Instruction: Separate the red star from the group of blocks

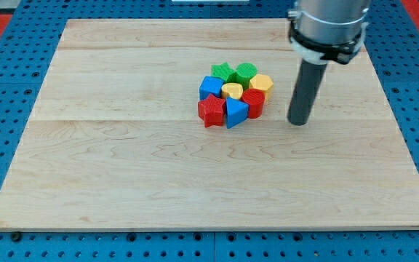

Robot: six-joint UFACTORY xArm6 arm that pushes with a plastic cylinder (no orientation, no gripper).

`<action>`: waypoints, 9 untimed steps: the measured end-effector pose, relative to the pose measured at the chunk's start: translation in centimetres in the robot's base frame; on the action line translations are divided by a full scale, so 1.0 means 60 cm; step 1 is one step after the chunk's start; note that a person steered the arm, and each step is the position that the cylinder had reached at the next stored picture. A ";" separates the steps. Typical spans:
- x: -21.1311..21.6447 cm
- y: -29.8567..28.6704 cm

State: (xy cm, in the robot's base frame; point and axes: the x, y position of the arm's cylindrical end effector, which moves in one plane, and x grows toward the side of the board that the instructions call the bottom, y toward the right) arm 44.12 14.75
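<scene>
Near the board's middle, toward the view's top, the red star (211,112) sits at the cluster's lower-left corner, touching the blue triangle (236,113) and blue block (210,87). Wooden board (122,182) stretches bare to its left and below. My tip (298,122), no fingers, stands apart on the cluster's right.

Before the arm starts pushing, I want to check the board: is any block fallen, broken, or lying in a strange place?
Nothing stands out. The blocks sit in one tight cluster, with the red star at its lower left edge beside the blue triangle. My tip stands apart, to the cluster's right.
</scene>
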 end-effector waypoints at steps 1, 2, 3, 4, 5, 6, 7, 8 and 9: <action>-0.108 0.019; -0.249 -0.039; -0.283 -0.248; -0.255 -0.296; -0.191 -0.277; -0.142 -0.242; -0.102 -0.169; -0.033 -0.157; 0.000 -0.134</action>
State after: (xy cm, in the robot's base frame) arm 44.15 6.70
